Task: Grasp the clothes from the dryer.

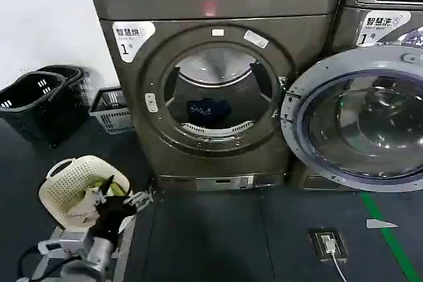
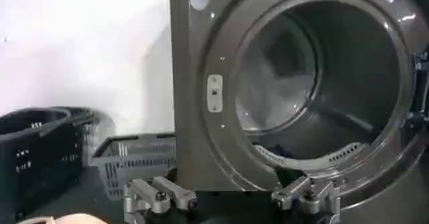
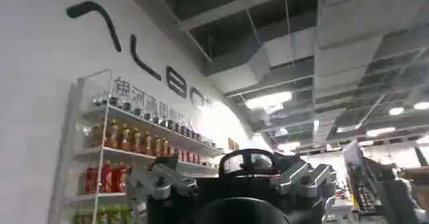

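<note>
The dryer [image 1: 218, 90] is a big bronze-grey front-loader marked 1, with its round porthole uncovered. The clothes [image 1: 208, 109], a small dark navy bundle, lie low in the steel drum near the front lip. My left gripper [image 1: 142, 197] hovers low at the dryer's lower left corner, well short of the mouth. In the left wrist view this gripper [image 2: 234, 198] is open and holds nothing, and it faces the dryer [image 2: 201, 111] below the drum mouth. My right gripper [image 3: 234, 182] is open, empty and turned up towards a ceiling, away from the machine.
The dryer's glass door [image 1: 357, 123] stands swung out to the right, in front of a second machine [image 1: 383, 24]. A cream basket [image 1: 66, 179] with yellow-green and white cloths sits beside my left arm. Black baskets [image 1: 39, 100] and a grey basket [image 1: 112, 110] stand by the wall.
</note>
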You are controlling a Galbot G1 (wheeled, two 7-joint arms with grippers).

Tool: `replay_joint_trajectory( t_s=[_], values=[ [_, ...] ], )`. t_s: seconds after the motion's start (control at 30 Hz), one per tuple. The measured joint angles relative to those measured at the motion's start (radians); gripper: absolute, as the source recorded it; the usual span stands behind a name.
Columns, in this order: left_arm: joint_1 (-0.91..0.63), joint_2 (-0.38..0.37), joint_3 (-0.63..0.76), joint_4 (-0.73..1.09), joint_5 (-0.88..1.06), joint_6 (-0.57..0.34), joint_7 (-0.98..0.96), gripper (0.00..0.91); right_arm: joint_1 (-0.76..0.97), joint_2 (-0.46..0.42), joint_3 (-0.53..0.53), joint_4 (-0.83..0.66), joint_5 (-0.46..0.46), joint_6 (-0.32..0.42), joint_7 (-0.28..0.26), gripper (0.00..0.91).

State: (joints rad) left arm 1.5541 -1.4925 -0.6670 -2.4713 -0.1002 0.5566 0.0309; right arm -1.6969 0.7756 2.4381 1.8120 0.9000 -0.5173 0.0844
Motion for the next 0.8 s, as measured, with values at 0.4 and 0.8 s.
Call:
replay_joint_trajectory(
  t_s=[0.4, 0.8],
  values=[
    [0.003, 0.011, -0.036, -0.039, -0.036, -0.006, 0.002, 0.907, 0.011, -0.006, -0.012, -0.005, 0.019, 0.017, -0.009, 0.907],
    [-0.008, 0.021, -0.066, -0.052, -0.097, -0.002, 0.02, 0.907, -0.001, -0.001, 0.006, -0.009, 0.023, 0.019, -0.015, 0.907]
  ],
)
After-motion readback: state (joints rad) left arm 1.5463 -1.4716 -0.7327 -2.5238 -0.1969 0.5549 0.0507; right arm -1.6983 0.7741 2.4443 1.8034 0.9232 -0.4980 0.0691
